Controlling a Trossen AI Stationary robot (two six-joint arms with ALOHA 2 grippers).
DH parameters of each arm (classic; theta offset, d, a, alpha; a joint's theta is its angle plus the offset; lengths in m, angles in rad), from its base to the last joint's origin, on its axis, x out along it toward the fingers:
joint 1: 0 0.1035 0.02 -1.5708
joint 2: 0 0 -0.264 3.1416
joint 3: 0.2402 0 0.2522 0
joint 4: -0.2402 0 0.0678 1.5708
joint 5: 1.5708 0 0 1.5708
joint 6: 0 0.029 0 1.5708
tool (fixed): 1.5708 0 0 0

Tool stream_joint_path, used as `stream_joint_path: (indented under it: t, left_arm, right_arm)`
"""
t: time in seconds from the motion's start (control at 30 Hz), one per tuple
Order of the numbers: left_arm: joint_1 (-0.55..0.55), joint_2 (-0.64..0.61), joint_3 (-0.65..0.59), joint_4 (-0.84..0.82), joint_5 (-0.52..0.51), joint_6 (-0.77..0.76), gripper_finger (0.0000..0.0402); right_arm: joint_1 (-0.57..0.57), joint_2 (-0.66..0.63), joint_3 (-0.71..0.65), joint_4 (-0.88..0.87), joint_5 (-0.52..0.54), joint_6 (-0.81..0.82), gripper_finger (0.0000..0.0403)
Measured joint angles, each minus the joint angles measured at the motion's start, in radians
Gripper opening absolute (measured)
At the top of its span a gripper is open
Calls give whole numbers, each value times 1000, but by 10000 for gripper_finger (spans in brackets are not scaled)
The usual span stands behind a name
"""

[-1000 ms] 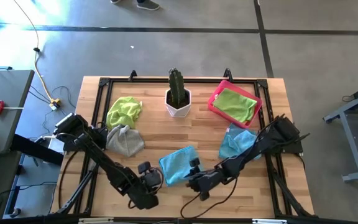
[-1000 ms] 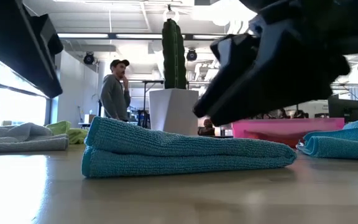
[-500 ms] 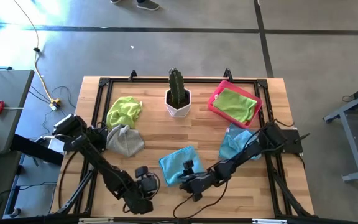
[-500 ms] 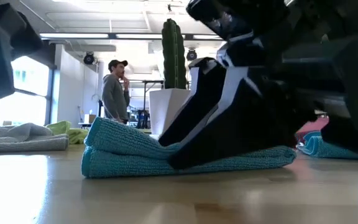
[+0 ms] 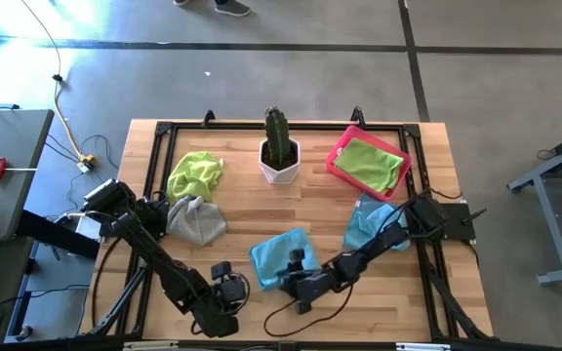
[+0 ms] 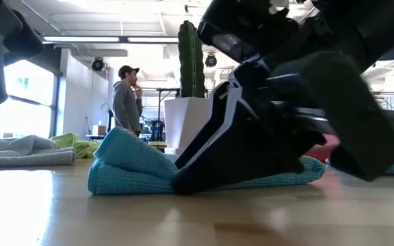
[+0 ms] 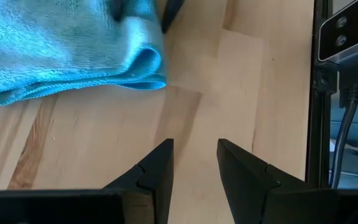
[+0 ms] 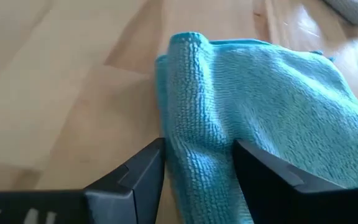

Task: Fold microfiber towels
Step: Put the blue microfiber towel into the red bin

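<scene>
Now my right jaws (image 8: pixel 194 168) straddle the edge of the folded blue towel (image 5: pixel 279 255) mid-surface, not clenched; my left jaws (image 7: pixel 194 163) hang released nearby. Farther back, the pink tray (image 5: pixel 338 162) holds a green towel (image 5: pixel 371 164).

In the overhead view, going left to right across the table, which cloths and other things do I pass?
lime green towel → grey towel → cactus pot → folded light blue towel → pink tray holding a lime green cloth
</scene>
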Motion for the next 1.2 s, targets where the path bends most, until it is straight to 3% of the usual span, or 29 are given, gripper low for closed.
stream_joint_path:
  t: [0.17, 0.43, 0.6, 1.0, 1.07, 1.2]
  left_arm:
    - [0, 0, 0, 0, 0, 0, 114]
    - [0, 0, 0, 0, 0, 0, 114]
    - [0, 0, 0, 0, 34, 0, 114]
    - [0, 0, 0, 0, 55, 0, 114]
    - [0, 0, 0, 0, 55, 1, 114]
    - [0, 0, 0, 2, 55, 26, 114]
  right_arm:
    - [-10, 1, 0, -48, 27, 80, 144]
    - [-13, -3, -2, -81, 30, 109, 10]
    - [-18, -63, -11, -123, -10, 153, 10]
    - [-142, -445, -9, -472, -407, 534, 1]
    - [-171, -506, -8, -560, -419, 569, 1]
    - [-226, -611, -8, -720, -336, 695, 1]
